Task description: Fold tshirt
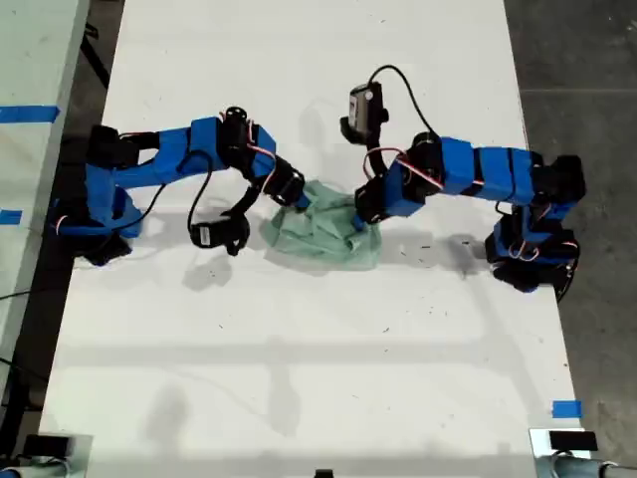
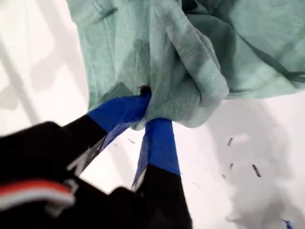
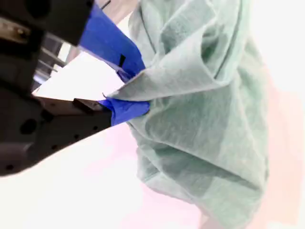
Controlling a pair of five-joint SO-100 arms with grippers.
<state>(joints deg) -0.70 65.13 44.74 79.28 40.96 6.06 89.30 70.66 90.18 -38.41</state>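
I see a white table [image 1: 299, 378] on grey floor [image 1: 587, 60]. Blue tape [image 1: 566, 408] marks its corner at the exterior view's lower right; more tape [image 1: 28, 114] sits on a neighbouring surface at that view's left.

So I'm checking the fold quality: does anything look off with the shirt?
Yes. The tshirt is bunched in a crumpled heap mid-table rather than lying flat, with my first tool and second tool each pinching a wad of cloth.

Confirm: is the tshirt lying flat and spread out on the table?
No. In the exterior view the tshirt sits bunched in a crumpled heap between the two arms.
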